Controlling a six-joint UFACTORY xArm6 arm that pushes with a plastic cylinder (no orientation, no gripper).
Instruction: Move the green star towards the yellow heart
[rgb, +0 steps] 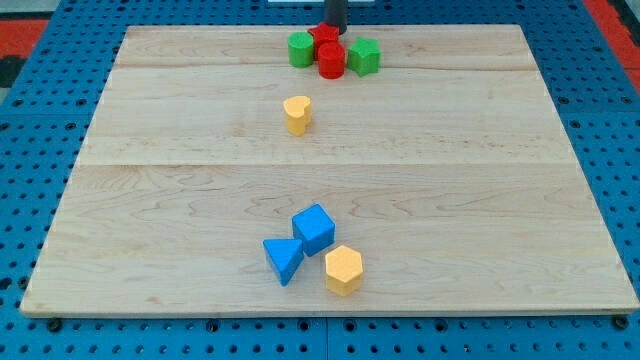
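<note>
The green star (364, 56) sits near the view's top edge of the wooden board (480, 200), at the right end of a tight cluster. The yellow heart (297, 114) stands alone below and to the left of that cluster, toward the board's middle. My dark rod comes down at the view's top; my tip (334, 30) is just behind the cluster, touching or nearly touching the upper red block (325, 37). The tip is up and to the left of the green star, apart from it.
The cluster also holds a green round block (300, 49) on the left and a second red block (332, 61) in the middle. Near the view's bottom sit a blue cube (314, 229), a blue triangle (284, 259) and a yellow hexagon (343, 269).
</note>
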